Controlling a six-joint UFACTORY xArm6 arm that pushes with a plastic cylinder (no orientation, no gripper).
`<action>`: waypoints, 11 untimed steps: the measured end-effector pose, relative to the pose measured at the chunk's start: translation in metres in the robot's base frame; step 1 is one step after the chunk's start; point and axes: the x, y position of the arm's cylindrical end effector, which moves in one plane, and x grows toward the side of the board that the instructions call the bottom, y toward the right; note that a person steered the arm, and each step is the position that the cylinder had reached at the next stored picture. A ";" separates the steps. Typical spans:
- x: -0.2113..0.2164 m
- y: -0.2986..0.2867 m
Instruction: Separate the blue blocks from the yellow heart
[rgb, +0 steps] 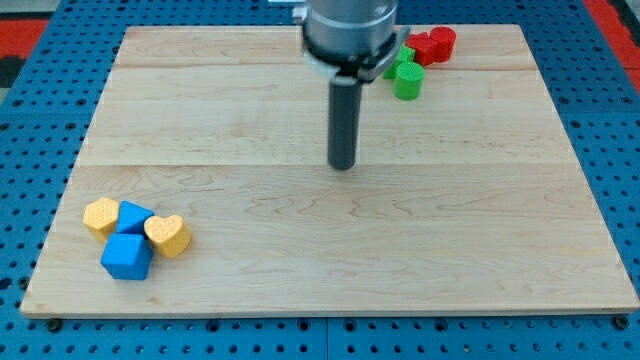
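A yellow heart (168, 235) lies near the board's bottom-left corner. A blue block (134, 217) touches its left side, and a blue cube (126, 257) sits just below-left of it, also touching. A yellow hexagon-like block (100, 215) sits at the left of that cluster. My tip (343, 165) is near the middle of the board, far up and to the right of the cluster, touching no block.
A green cylinder (408, 80) and a second green block (398, 57), partly hidden by the arm, sit at the view's top right. Two red blocks (431, 45) lie just beyond them. The wooden board (450, 250) lies on a blue pegboard.
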 end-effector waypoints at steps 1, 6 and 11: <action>0.053 -0.017; 0.138 -0.183; 0.087 -0.225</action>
